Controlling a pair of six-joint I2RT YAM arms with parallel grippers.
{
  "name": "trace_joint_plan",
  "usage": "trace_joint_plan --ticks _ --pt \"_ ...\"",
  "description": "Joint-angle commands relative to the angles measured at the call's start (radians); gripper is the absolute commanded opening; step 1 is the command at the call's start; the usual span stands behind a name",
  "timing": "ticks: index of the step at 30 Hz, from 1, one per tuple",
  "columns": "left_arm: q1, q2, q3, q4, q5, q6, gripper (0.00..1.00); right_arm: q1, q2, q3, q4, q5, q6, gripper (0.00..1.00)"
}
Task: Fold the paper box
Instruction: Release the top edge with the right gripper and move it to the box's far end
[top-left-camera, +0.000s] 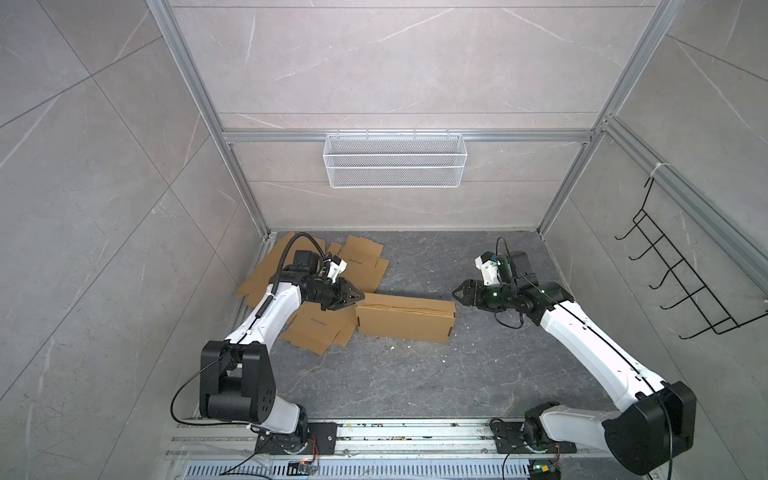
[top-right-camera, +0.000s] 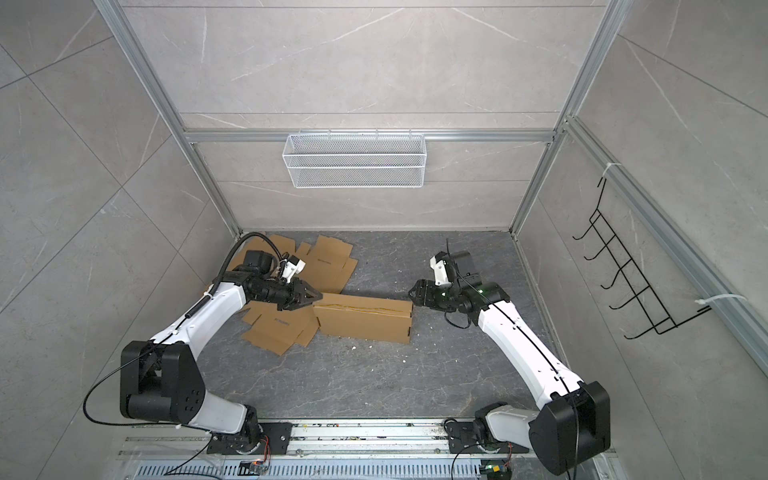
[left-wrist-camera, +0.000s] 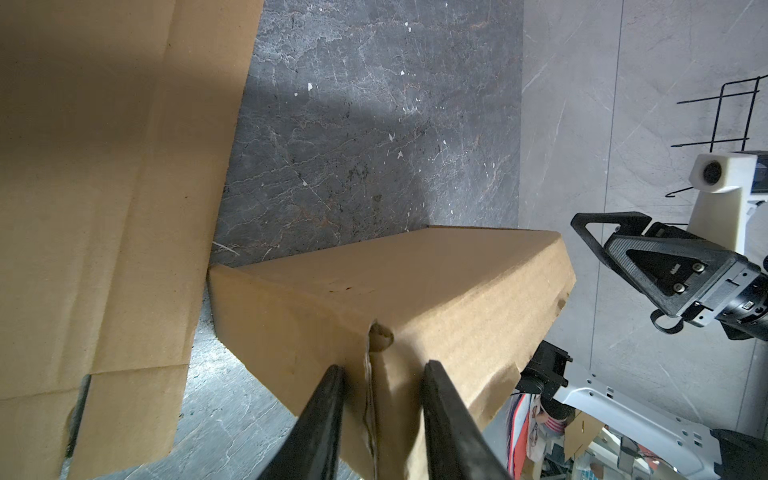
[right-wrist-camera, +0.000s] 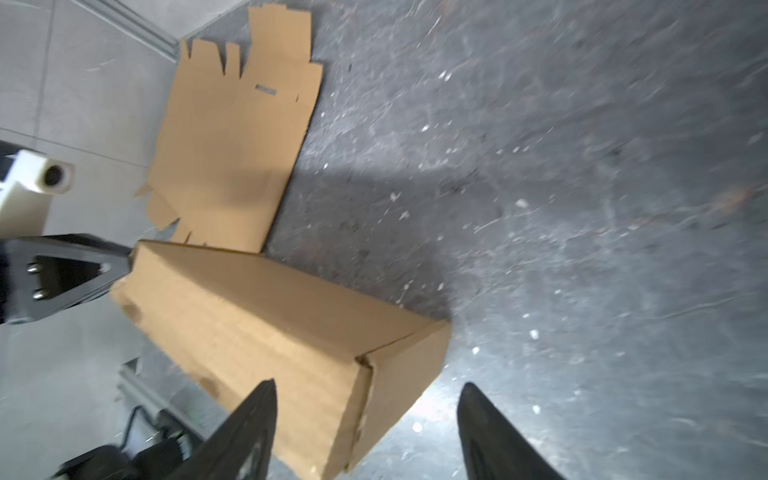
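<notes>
The paper box (top-left-camera: 405, 322) (top-right-camera: 365, 318) lies closed as a long brown carton on the dark floor between both arms. My left gripper (top-left-camera: 360, 296) (left-wrist-camera: 384, 366) is at the box's left end. Its jaws stand a little apart, and the end face with its flap seam (left-wrist-camera: 368, 374) shows between them. My right gripper (top-left-camera: 455, 294) (right-wrist-camera: 369, 382) is open wide at the box's right end, with the box's end corner (right-wrist-camera: 365, 357) showing between its fingers. Whether either gripper touches the cardboard I cannot tell.
Flat unfolded cardboard sheets (top-left-camera: 361, 266) (top-left-camera: 320, 328) lie behind and left of the box, under the left arm. A white wire basket (top-left-camera: 395, 160) hangs on the back wall. A black wire rack (top-left-camera: 681, 282) hangs on the right wall.
</notes>
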Motion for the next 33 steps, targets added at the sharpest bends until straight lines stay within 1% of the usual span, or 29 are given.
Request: trace_joint_plan --ticks 1,7,9,12,14,16,17,20,23,25,26,28,30,31,33 --pt "-0.011 0.017 -0.029 -0.057 -0.077 0.001 0.34 -0.011 0.028 -0.015 -0.010 -0.086 0.056 0.65" --pt "-0.010 0.014 -0.025 -0.057 -0.074 -0.002 0.33 -0.012 0.050 -0.055 0.014 -0.106 0.042 0.57" --pt "-0.011 0.014 -0.030 -0.057 -0.073 -0.001 0.33 -0.011 0.069 -0.083 0.026 -0.125 0.038 0.51" --pt "-0.011 0.014 -0.044 -0.051 -0.076 0.004 0.30 -0.011 0.084 -0.107 0.008 -0.062 0.012 0.43" --pt "-0.011 0.019 -0.058 -0.048 -0.077 0.007 0.26 -0.011 0.090 -0.102 -0.012 -0.021 -0.010 0.40" --pt "-0.011 0.022 -0.065 -0.051 -0.084 0.009 0.25 -0.012 0.086 -0.094 -0.005 -0.038 -0.007 0.40" --pt "-0.010 0.020 -0.066 -0.051 -0.083 0.008 0.25 -0.012 0.079 -0.092 0.010 -0.066 0.000 0.40" --pt "-0.011 0.011 -0.058 -0.053 -0.085 0.006 0.25 -0.012 0.051 -0.086 0.041 -0.152 0.029 0.45" --pt "-0.011 0.006 -0.050 -0.054 -0.084 0.001 0.25 -0.012 0.027 -0.089 0.060 -0.200 0.062 0.50" --pt "-0.011 0.007 -0.054 -0.052 -0.085 -0.001 0.25 -0.011 0.027 -0.097 0.067 -0.226 0.073 0.51" --pt "-0.012 0.007 -0.056 -0.051 -0.087 -0.002 0.25 -0.012 0.028 -0.107 0.068 -0.226 0.071 0.52" --pt "-0.012 0.010 -0.066 -0.043 -0.088 -0.001 0.25 -0.012 0.039 -0.124 0.047 -0.193 0.045 0.48" --pt "-0.012 0.009 -0.082 -0.032 -0.086 -0.003 0.25 -0.012 0.063 -0.134 0.002 -0.101 0.004 0.42" --pt "-0.012 0.009 -0.090 -0.024 -0.083 -0.009 0.25 -0.013 0.074 -0.127 -0.017 -0.068 -0.012 0.41" --pt "-0.014 0.001 -0.106 -0.005 -0.075 -0.022 0.25 -0.013 0.086 -0.101 -0.029 -0.051 -0.023 0.41"
